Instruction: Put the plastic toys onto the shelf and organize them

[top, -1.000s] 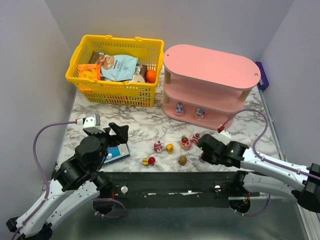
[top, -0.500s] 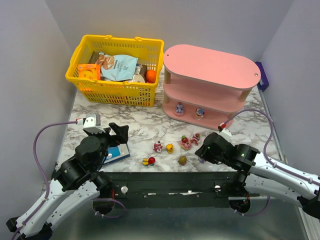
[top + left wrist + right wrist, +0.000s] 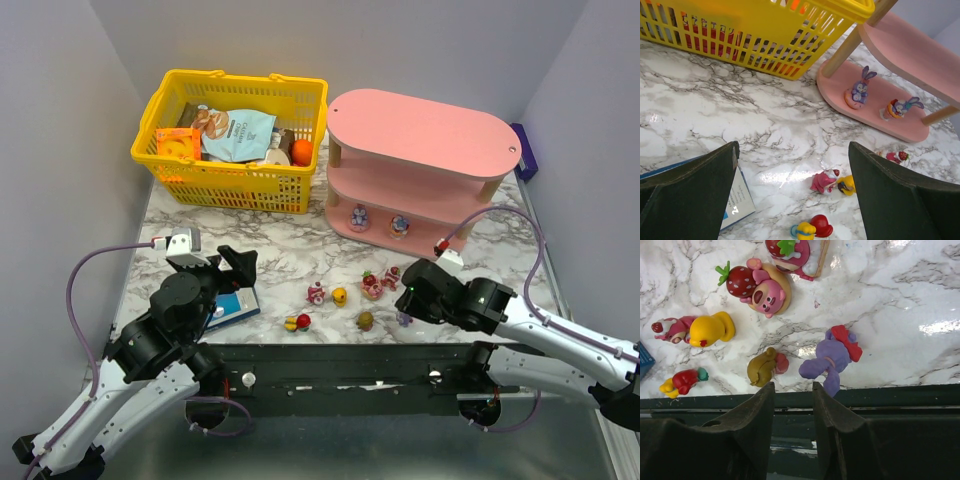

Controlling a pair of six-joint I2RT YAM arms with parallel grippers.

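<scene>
The plastic toys (image 3: pixel 340 296) are found in two places — most are scattered on the marble table (image 3: pixel 280 255) in front of the shelf (image 3: pixel 420 125), and two rabbit-eared figures (image 3: pixel 857 92) are stood on its bottom tier. A purple toy (image 3: pixel 832 357) with a red bow is seen lying on its side at the table's near edge, just beyond the right gripper (image 3: pixel 792 387), whose fingers are parted a little with nothing between them. A brown toy (image 3: pixel 762 367) is laid just beside the purple one. The left gripper (image 3: pixel 794 150) is held wide open and empty above a blue box (image 3: pixel 238 306). A yellow basket (image 3: pixel 240 180) is set beside the shelf at the back.
</scene>
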